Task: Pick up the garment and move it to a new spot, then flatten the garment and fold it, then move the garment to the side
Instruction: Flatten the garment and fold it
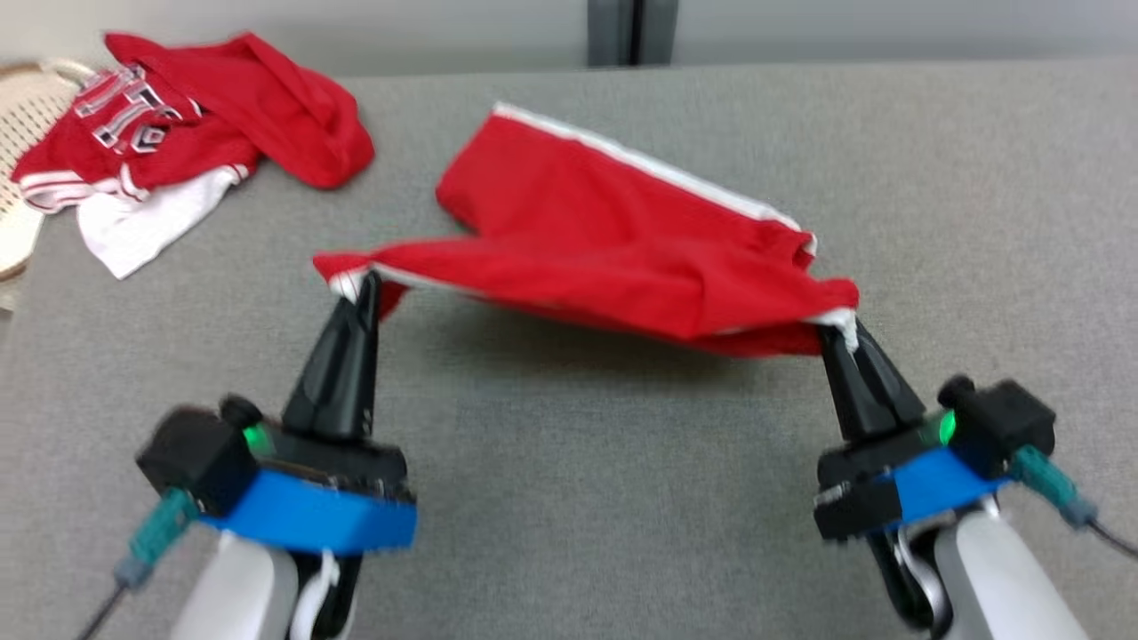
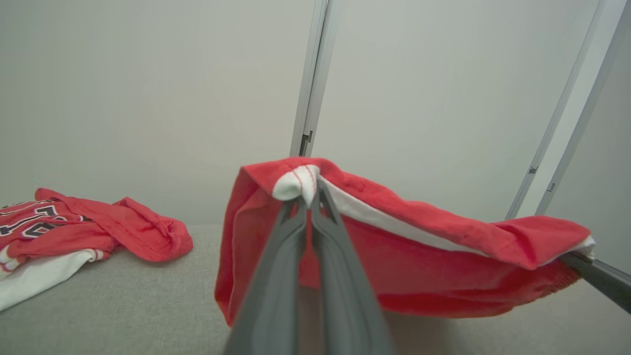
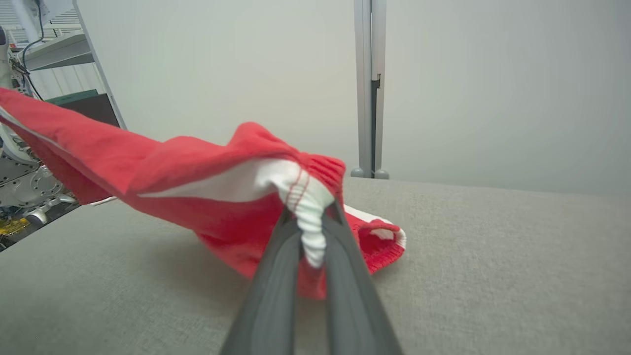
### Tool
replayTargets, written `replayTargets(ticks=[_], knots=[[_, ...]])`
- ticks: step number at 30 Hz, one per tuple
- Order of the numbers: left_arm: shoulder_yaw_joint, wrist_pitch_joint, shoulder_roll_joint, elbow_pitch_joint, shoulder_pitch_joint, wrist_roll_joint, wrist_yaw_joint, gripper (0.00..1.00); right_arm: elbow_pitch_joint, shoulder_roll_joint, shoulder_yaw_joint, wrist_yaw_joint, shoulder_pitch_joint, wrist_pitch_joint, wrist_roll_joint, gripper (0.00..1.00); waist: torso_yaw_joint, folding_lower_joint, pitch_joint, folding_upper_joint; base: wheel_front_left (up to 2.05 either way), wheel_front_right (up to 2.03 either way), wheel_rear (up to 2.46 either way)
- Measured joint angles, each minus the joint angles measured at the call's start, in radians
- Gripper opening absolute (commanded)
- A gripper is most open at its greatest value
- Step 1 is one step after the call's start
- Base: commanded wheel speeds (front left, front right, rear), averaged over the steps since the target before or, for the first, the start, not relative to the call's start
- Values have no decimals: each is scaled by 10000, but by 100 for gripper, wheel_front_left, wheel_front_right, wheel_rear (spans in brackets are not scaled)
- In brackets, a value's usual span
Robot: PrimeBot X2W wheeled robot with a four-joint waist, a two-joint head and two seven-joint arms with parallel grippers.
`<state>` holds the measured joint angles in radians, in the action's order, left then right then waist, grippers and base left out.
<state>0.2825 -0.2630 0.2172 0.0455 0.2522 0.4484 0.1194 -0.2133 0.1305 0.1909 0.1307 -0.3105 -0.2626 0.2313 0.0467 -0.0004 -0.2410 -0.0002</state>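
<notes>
- Currently the red garment, trimmed in white, hangs stretched between the two grippers over the middle of the grey table. It casts a soft shadow on the surface under it.
- The near edge of the garment is lifted clear of the table. In the right wrist view its far, lower part droops down and seems to touch the tabletop just beyond the fingers.
- The left gripper is pinched tight on a white-edged corner at the garment's left end, its dark fingers pointing away from the robot.
- In the left wrist view those fingers meet on a small knob of white fabric, with red cloth falling away on both sides.
- The right gripper is clamped in the same way on the right end of the garment.
- In the right wrist view its fingers squeeze a bunched, ribbed white band, which bulges out between them.
- A red jersey with white lettering lies crumpled at the far left of the table, well apart from the held garment. A white cloth sticks out from under it.
- A pale woven basket sits at the left edge, touching that pile.
- A grey post stands behind the far edge of the table, against a plain pale wall.
</notes>
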Motion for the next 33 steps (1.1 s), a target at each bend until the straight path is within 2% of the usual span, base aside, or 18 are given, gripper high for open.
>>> replayTargets(ticks=[5,10,16,23,33], knots=[[311,265,134,-917,-1520,-98,-297,0,941,-121,-382,0,1654,0,12,0,119,0,824,0,0,0,0],[531,1243,431,-2134,-2805,-31,-671,0,2173,-119,-650,0,3438,692,-21,0,58,0,1425,-1,0,0,0],[656,1975,550,-2050,-3003,337,-692,0,2451,-161,-614,0,4035,1214,215,0,-171,3,1338,-1,0,0,0],[882,2418,585,-439,-1600,489,-357,0,1584,-301,-334,0,3527,1471,251,0,-531,5,718,0,0,0,0],[1421,3889,844,2713,2078,500,-29,0,180,-608,6,0,1672,1630,280,0,-1155,7,-665,5,0,0,0]])
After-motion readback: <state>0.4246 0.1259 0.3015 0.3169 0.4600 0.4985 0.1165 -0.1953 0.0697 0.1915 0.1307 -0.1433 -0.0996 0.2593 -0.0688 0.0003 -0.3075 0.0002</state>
